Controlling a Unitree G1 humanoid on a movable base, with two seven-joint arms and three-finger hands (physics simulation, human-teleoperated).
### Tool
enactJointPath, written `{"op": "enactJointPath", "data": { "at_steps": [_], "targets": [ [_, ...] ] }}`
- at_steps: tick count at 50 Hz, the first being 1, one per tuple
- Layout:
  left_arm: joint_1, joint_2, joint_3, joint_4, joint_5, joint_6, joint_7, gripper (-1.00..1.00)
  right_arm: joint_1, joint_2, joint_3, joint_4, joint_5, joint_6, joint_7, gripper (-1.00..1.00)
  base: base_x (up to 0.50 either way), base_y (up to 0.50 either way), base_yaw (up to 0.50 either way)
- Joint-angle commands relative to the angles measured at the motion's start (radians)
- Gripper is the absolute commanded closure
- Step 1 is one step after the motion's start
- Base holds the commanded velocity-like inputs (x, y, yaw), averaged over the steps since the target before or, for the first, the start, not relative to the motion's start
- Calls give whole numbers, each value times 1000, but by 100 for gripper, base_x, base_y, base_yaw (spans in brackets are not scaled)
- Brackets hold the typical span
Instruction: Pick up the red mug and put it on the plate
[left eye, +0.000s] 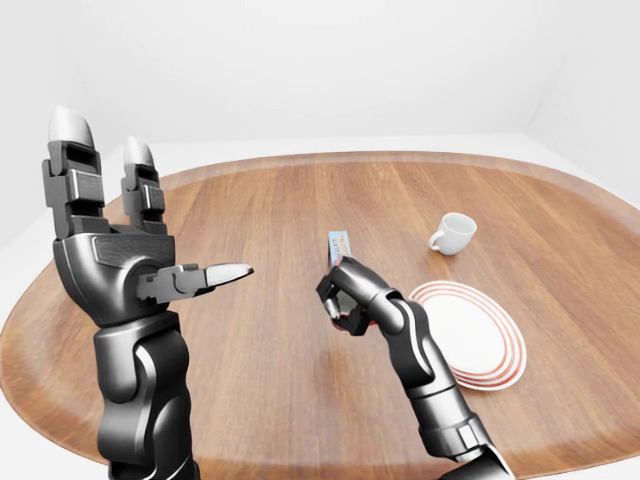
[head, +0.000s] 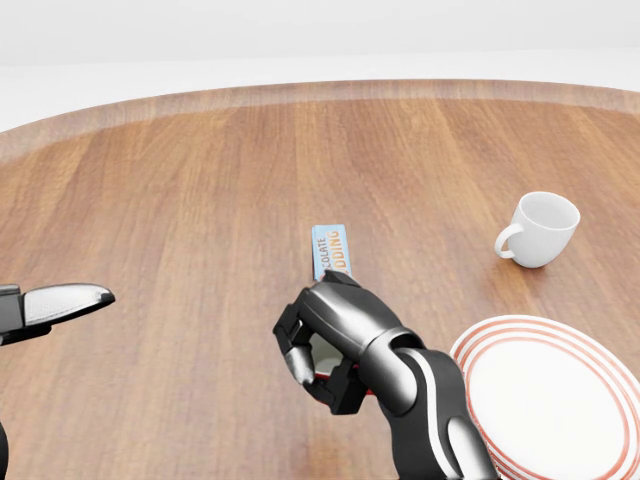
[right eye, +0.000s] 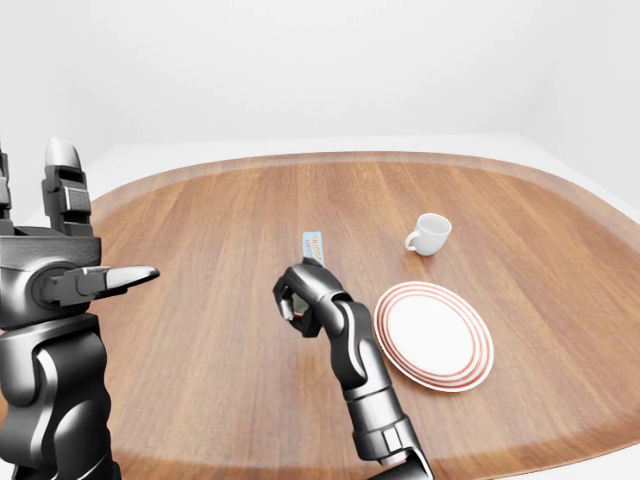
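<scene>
My right hand is shut round the red mug. Only a sliver of red and a bit of pale inside show between the fingers. The hand holds it low over the wooden table, just left of the white plate with red rings. I cannot tell whether the mug touches the table. My left hand is open and empty, raised upright at the left of the left-eye view, far from the mug and plate.
A white cup stands above the plate in the head view, handle to the left. A small blue box lies on the table just above my right hand. The table's curved rim runs round the views.
</scene>
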Motion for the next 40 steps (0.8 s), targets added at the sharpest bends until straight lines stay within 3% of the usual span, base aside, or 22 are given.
{"op": "enactJointPath", "data": {
  "at_steps": [1,21,40],
  "targets": [
    [-2,0,0,-10,-2,0,3,-95,22,-34,-25,-177,29,0,76,100,0,0,0],
    [-2,3,4,-8,-5,0,4,-95,89,-93,-78,-265,59,0,87,100,0,0,0],
    [-5,5,6,-9,-7,0,5,-95,98,-199,-209,-240,122,0,52,100,0,0,0]
  ]
}}
